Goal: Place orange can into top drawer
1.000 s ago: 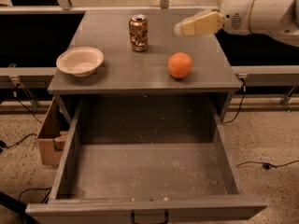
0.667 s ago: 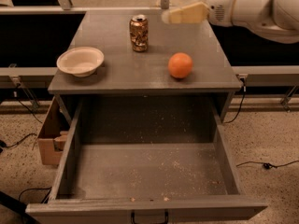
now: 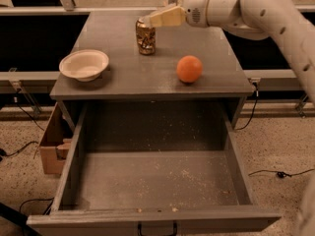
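The orange can [image 3: 145, 37] stands upright at the back middle of the grey cabinet top [image 3: 123, 82]. It has a mottled golden-brown print and a silver top. My gripper [image 3: 156, 18], cream-coloured on a white arm, reaches in from the upper right, and its tip is at the can's top rim. The top drawer [image 3: 157, 181] is pulled wide open below the cabinet top. Its grey floor is speckled with crumbs and holds nothing else. A dark handle [image 3: 156, 229] shows on its front panel.
A round orange fruit [image 3: 189, 69] sits on the cabinet top to the right of the can. A white bowl [image 3: 84, 64] sits at the left. A cardboard box [image 3: 51, 146] stands on the floor left of the cabinet. Cables [image 3: 280, 173] lie on the speckled floor.
My gripper has moved left across the back of the cabinet top, from right of the can to its top rim. The can, fruit, bowl and drawer have not moved.
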`<control>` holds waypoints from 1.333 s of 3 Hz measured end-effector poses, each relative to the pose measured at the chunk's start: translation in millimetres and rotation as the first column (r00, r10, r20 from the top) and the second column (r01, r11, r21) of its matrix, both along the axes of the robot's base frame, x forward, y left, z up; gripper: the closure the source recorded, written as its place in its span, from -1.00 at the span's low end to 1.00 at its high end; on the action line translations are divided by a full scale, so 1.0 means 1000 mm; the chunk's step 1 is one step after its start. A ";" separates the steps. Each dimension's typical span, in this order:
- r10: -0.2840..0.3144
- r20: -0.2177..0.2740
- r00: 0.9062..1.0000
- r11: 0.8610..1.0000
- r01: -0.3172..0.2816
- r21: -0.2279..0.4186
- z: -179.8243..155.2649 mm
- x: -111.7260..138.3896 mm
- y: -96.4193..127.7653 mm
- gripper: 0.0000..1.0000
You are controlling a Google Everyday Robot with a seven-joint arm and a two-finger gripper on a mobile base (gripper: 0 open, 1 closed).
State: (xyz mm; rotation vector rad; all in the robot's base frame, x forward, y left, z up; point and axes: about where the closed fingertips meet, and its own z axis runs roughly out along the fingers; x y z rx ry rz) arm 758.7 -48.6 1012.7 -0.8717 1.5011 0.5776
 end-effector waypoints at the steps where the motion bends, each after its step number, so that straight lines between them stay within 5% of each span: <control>1: -0.007 -0.035 0.999 0.999 0.005 -0.032 -0.025 0.029 0.022 -1.00; 3: -0.033 -0.073 0.997 0.998 0.030 -0.050 -0.056 0.082 0.046 -1.00; 4: -0.067 -0.089 0.994 0.995 0.060 -0.080 -0.071 0.101 0.040 -1.00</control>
